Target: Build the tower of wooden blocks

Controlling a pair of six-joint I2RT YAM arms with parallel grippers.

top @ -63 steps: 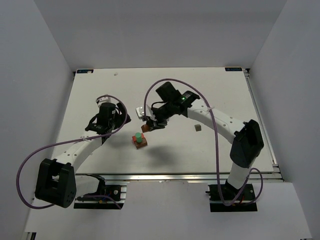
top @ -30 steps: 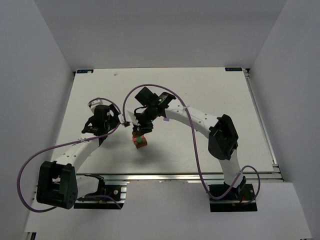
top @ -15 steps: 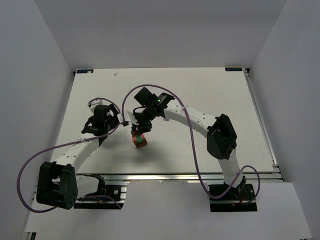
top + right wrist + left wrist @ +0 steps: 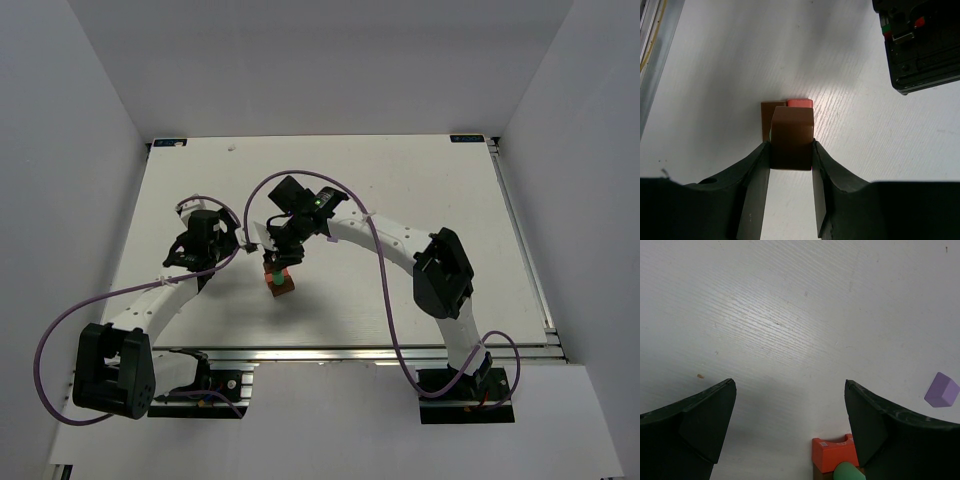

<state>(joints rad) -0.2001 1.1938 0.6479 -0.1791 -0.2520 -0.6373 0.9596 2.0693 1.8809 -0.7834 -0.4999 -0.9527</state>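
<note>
The wood block tower [image 4: 282, 284] stands at mid-table: a brown base [image 4: 769, 113], a red-orange block [image 4: 836, 455] and a green piece [image 4: 850, 472]. My right gripper [image 4: 791, 144] is shut on a brown block [image 4: 792, 135], held just above the tower and covering most of it. In the top view the right gripper [image 4: 280, 262] sits right over the stack. My left gripper [image 4: 790, 385] is open and holds nothing, just left of the tower, and is also seen from above [image 4: 228, 243]. A lilac block [image 4: 942, 390] lies on the table beyond the tower.
The left arm's black wrist housing [image 4: 920, 45] is close on the left side of the tower. An aluminium rail [image 4: 380, 353] runs along the table's near edge. White walls close in the table on three sides.
The right arm has swung left with the brown block and come down a little over the tower. The left gripper drew back slightly and stayed open.
</note>
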